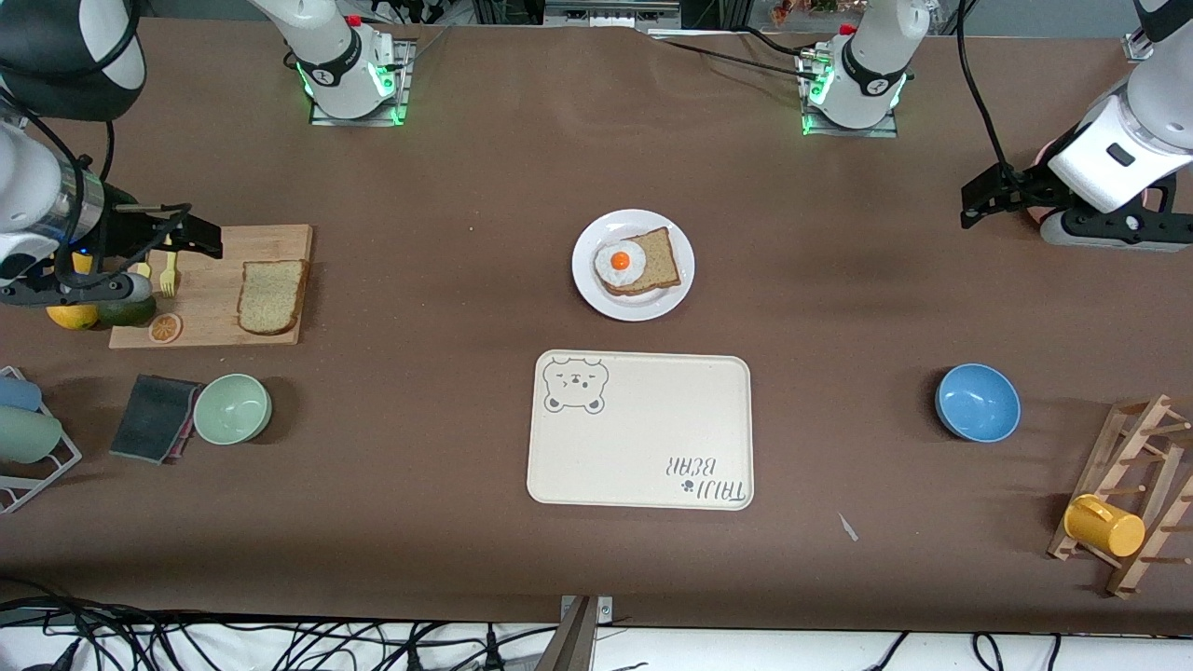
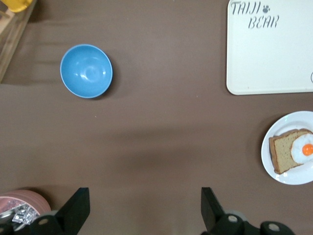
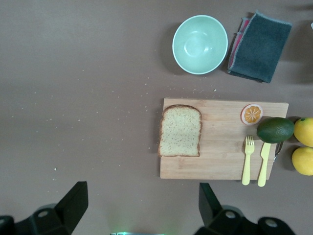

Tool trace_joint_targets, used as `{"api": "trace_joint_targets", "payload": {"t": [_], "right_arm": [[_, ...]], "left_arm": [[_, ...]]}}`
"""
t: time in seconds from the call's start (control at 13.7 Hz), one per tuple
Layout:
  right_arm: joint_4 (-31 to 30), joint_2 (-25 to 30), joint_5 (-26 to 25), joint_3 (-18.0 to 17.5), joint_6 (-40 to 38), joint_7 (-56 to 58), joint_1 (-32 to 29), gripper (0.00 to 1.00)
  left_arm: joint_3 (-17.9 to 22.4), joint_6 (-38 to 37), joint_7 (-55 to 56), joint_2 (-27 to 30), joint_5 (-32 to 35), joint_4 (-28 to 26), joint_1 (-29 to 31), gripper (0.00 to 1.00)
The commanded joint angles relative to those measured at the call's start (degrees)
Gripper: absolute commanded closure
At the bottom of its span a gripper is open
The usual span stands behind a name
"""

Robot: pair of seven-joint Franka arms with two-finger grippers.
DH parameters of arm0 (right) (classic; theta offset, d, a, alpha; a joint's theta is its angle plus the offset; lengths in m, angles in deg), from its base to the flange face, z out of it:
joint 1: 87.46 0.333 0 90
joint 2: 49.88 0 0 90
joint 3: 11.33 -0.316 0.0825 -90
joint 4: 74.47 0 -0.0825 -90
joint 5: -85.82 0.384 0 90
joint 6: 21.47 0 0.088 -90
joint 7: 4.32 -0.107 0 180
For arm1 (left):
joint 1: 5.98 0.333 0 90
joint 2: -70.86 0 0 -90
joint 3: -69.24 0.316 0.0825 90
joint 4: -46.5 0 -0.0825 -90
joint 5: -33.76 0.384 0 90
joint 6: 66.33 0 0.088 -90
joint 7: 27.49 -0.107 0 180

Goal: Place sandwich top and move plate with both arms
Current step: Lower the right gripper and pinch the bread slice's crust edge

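Note:
The sandwich top, a plain brown slice, lies flat on a wooden cutting board toward the right arm's end of the table. Mid-table stands the small white plate, bearing a bread slice with a fried egg. My right gripper hangs open over the board's end with the cutlery, nothing between its fingers. Open and empty too, my left gripper hovers over bare table at the left arm's end, well away from the plate.
A cream bear tray lies nearer the camera than the plate. A blue bowl and a wooden rack with a yellow mug sit toward the left arm's end. A green bowl, dark cloth, fruit and cutlery are by the board.

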Motion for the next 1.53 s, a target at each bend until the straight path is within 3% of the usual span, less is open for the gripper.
{"api": "trace_joint_targets", "payload": {"t": [0.0, 0.29, 0.8, 1.32, 1.46], "right_arm": [[-4.41, 0.15, -1.36, -0.36, 4.96, 0.30, -0.45, 0.00], [-10.92, -0.99, -1.36, -0.36, 13.74, -0.57, -0.10, 0.00], [-24.80, -4.24, -8.11, -0.97, 35.00, -10.93, -0.27, 0.00], [-34.66, -7.58, -12.33, -1.50, 49.26, -16.56, -0.27, 0.01], [-35.45, -8.29, -13.48, -1.50, 49.80, -18.41, -0.27, 0.01]], "left_arm": [[-1.01, -2.51, -0.27, -0.88, -0.27, 0.86, -0.25, 0.00], [-0.93, -2.60, -0.28, -0.97, -0.36, 0.86, -0.25, 0.00], [-0.93, -2.60, -0.19, -0.97, -0.27, 0.95, -0.25, 0.00], [-1.02, -2.69, -0.01, -0.88, -0.27, 0.86, -0.25, 0.00], [-0.93, -2.69, -0.01, -0.97, -0.27, 0.86, -0.25, 0.00]]}}
